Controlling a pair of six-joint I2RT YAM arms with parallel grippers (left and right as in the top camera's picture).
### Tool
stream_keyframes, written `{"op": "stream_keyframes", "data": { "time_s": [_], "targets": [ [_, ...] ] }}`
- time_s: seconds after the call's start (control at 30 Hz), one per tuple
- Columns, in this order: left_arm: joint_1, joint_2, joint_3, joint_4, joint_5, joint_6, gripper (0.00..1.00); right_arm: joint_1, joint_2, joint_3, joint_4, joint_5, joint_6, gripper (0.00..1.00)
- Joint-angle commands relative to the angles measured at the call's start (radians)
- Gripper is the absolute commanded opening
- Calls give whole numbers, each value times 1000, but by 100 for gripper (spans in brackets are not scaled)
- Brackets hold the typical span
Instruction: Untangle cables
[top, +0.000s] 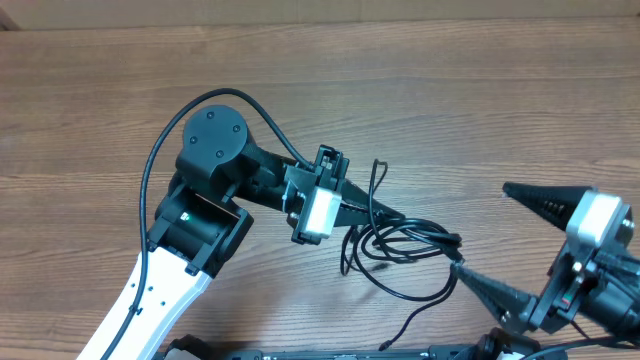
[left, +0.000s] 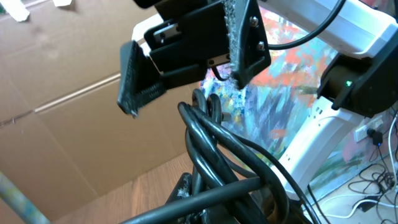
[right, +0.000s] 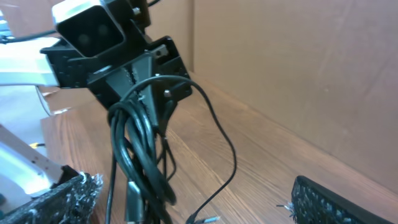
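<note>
Far table (top: 400, 70) open (hanging cables (top: 420, 232) crowd centre).

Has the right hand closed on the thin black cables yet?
No, the right hand is spread wide open, its two fingers far apart beside the thin black cables and gripping nothing.

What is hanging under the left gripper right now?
The cables hang as a tangled bundle beneath the left gripper, whose jaws are shut on them, above the wooden table. One plug end hangs in the air above it. The spot directly below is covered by the bundle.
</note>
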Motion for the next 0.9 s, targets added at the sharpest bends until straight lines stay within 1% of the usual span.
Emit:
{"op": "stream_keyframes", "data": {
  "time_s": [0.0,0.1,0.2,0.3,0.43,0.47,0.53,0.57,0.7,0.77,0.8,0.87],
  "targets": [
    [0,-21,12,40,31,20,4,0,-5,20,-46,-74,-100,96],
    [0,-21,12,72,30,20,4,0,-5,20,-79,-94,-139,89],
    [-4,-21,12,101,31,19,4,0,-5,20,-84,-98,-142,82],
    [-27,-21,12,105,22,20,4,0,-5,20,-87,-109,-142,69],
    [-53,-15,12,139,22,20,4,-1,-5,20,-87,-108,-142,60],
    [-55,-14,12,145,23,20,4,-1,-5,20,-87,-108,-142,59],
    [-60,-11,12,153,21,20,4,0,-5,19,-88,-108,-142,53],
    [-60,-9,12,153,16,19,4,-1,-5,19,-90,-108,-142,51],
    [-70,-8,12,153,-35,19,4,0,-5,19,-97,-109,-142,46],
    [-103,-8,12,153,-92,19,4,-1,-5,19,-106,-109,-142,41],
    [-126,-7,12,153,-132,19,4,-1,-5,19,-109,-109,-142,34],
    [-143,-6,12,153,-161,19,4,-1,-5,19,-111,-109,-142,27]
  ]
}}
